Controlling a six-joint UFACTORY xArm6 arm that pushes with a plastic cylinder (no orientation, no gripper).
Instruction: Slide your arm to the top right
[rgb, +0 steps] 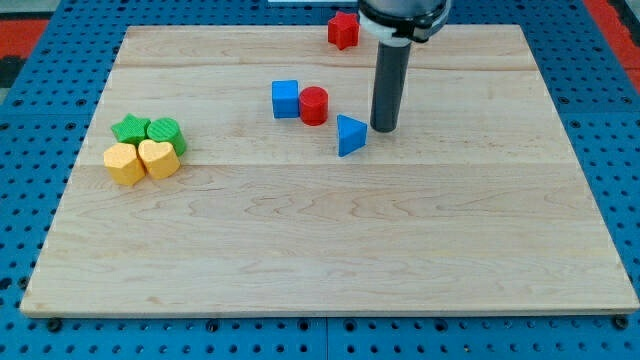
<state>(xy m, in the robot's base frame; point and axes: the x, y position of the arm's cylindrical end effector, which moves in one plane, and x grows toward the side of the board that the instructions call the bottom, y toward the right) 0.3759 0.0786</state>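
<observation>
My tip (384, 128) rests on the wooden board (330, 250) a little above its middle, just to the right of a blue triangle block (350, 135). The dark rod rises from it to the view's top. A red cylinder (314, 105) and a blue cube (286, 99) stand side by side to the tip's left. A red star block (344, 30) lies near the board's top edge, up and left of the rod.
At the view's left a cluster of blocks sits together: a green star (130, 128), a green block (166, 133), a yellow block (125, 163) and a yellow heart (158, 158). A blue pegboard surface (610, 120) surrounds the board.
</observation>
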